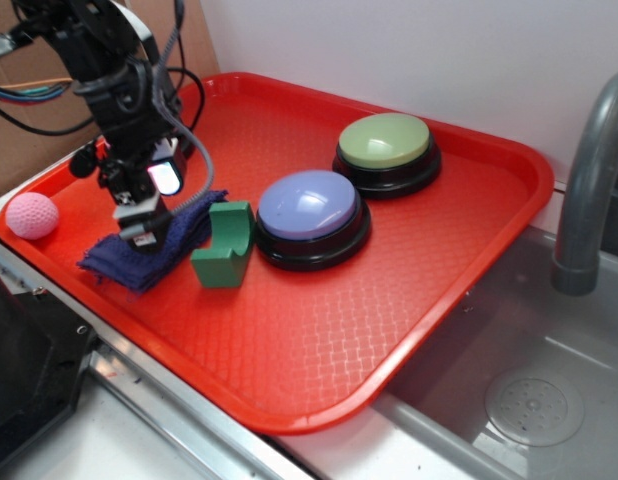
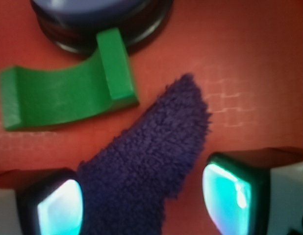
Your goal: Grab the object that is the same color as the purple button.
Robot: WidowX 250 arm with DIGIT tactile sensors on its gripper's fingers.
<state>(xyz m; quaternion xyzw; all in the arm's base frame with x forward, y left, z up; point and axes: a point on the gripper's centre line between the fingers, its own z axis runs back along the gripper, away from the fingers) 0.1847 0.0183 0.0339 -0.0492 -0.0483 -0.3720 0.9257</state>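
Note:
The dark purple-blue terry rag (image 1: 149, 255) lies on the red tray (image 1: 319, 350) at its left side, next to a green block (image 1: 222, 248). The purple button (image 1: 311, 212) with a black base stands right of the block. My gripper (image 1: 141, 230) is down over the rag. In the wrist view the gripper (image 2: 144, 200) is open, with its glowing fingertips (image 2: 225, 193) on either side of the rag (image 2: 151, 152). The left pad touches the rag's edge; a gap of tray shows at the right pad. The button's edge (image 2: 100, 17) shows at the top.
A pink knitted ball (image 1: 32, 215) sits at the tray's left corner. A green-topped button (image 1: 386, 150) stands at the back. The green block (image 2: 63, 88) lies just beyond the rag. A sink (image 1: 529, 400) and grey faucet (image 1: 589, 190) are at the right.

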